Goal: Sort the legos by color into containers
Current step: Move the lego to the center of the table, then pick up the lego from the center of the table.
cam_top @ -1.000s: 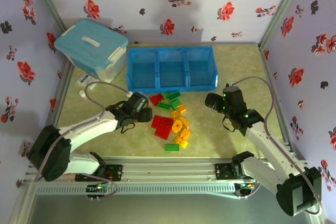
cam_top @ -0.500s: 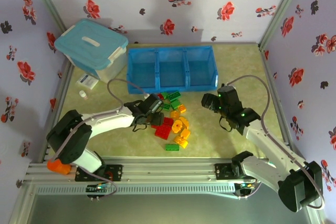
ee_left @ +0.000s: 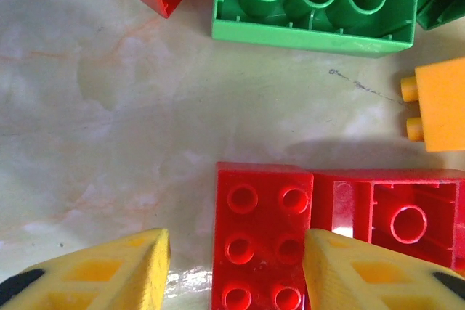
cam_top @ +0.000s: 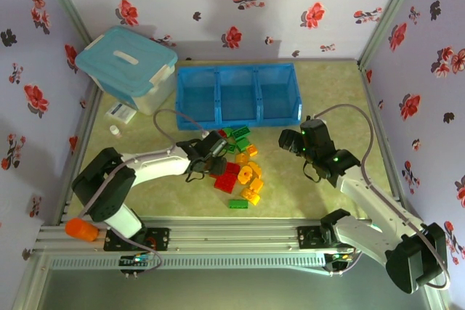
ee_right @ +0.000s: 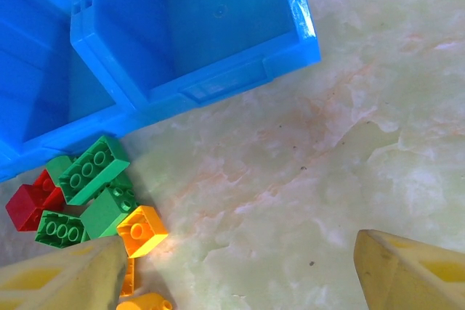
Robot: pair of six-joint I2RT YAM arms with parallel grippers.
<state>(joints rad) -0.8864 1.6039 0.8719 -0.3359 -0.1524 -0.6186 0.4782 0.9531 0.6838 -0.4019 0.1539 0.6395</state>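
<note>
The legos (cam_top: 240, 168) lie in a loose red, green and yellow-orange pile in front of the containers (cam_top: 237, 94), a blue three-compartment tray whose compartments hold nothing. My left gripper (cam_top: 213, 152) is low at the pile's left side. In the left wrist view, the left gripper (ee_left: 236, 252) straddles a red six-stud brick (ee_left: 261, 237). The right finger (ee_left: 363, 270) touches the brick's edge, while the left finger (ee_left: 94, 270) stands off it. My right gripper (cam_top: 289, 140) hovers open to the right of the pile. Seen from its own wrist, the right gripper (ee_right: 240, 252) has bare table between its fingers.
A white tub with a light-blue lid (cam_top: 127, 67) stands at the back left, with a small card (cam_top: 120, 112) in front of it. Flowered walls close in three sides. Green bricks (ee_right: 91, 172) and an orange one (ee_right: 142, 231) lie near the middle of the tray's front edge.
My left arm has reached right into the pile, and its jaws have narrowed round the red brick. The right gripper has shifted slightly left.
</note>
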